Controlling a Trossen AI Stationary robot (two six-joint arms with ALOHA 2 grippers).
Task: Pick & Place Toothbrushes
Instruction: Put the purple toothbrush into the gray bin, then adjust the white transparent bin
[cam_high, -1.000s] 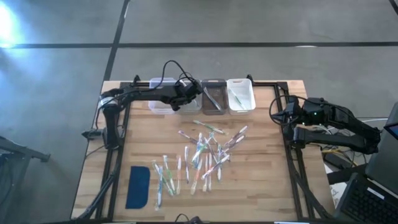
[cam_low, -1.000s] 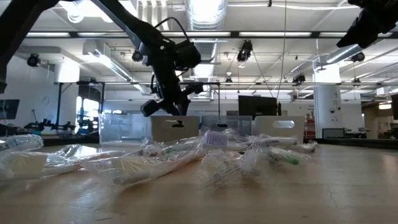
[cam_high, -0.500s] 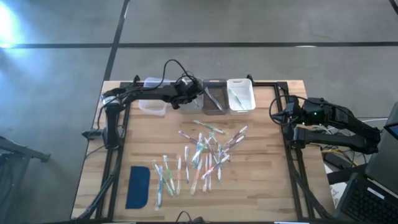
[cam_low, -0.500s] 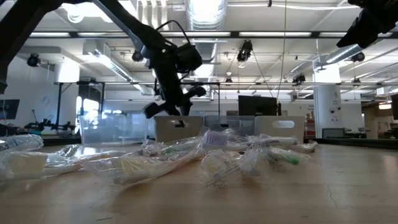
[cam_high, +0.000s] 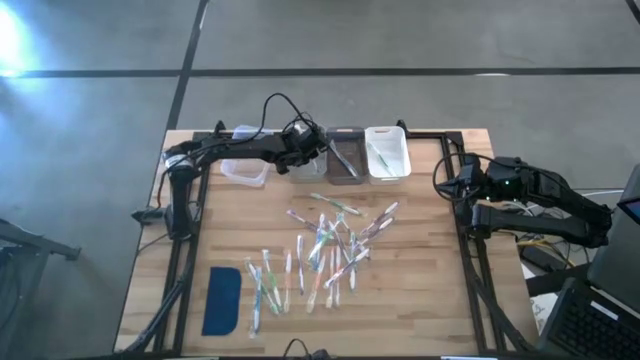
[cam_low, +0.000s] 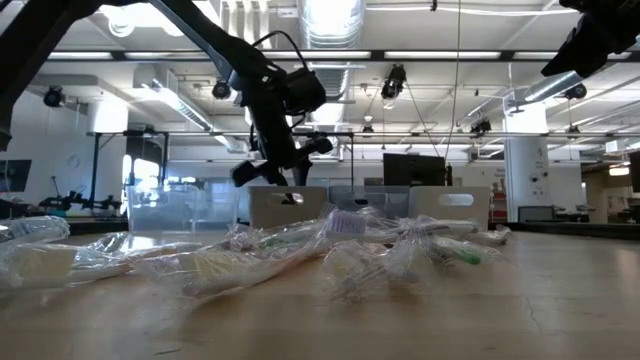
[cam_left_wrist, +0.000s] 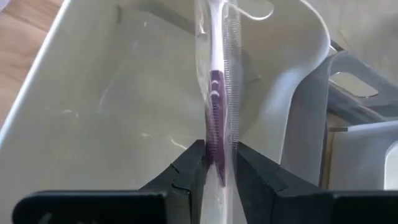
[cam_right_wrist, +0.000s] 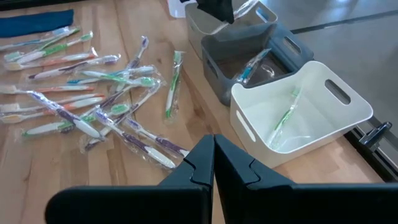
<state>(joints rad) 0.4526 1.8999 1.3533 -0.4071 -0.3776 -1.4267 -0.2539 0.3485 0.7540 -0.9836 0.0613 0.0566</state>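
Wooden planks make up our worktop (cam_high: 420, 300), with four small bins lined along its far edge and a loose scatter of wrapped toothbrushes (cam_high: 325, 245) around its middle; a blue pad (cam_high: 222, 299) lies near the front left corner. Our left end effector (cam_left_wrist: 217, 163) hangs over the pale bin (cam_left_wrist: 93, 112), second from the left, fingers (cam_left_wrist: 189, 165) close on either side of a purple toothbrush (cam_left_wrist: 216, 118) in its clear wrapper, tip pointing down into the bin. To release well, we should part the fingers fully with the brush inside the walls, then lift straight up so the wrapper does not cling and drag out. Our right end effector (cam_right_wrist: 214, 155) waits, pressed together, just inside the worktop's right edge.
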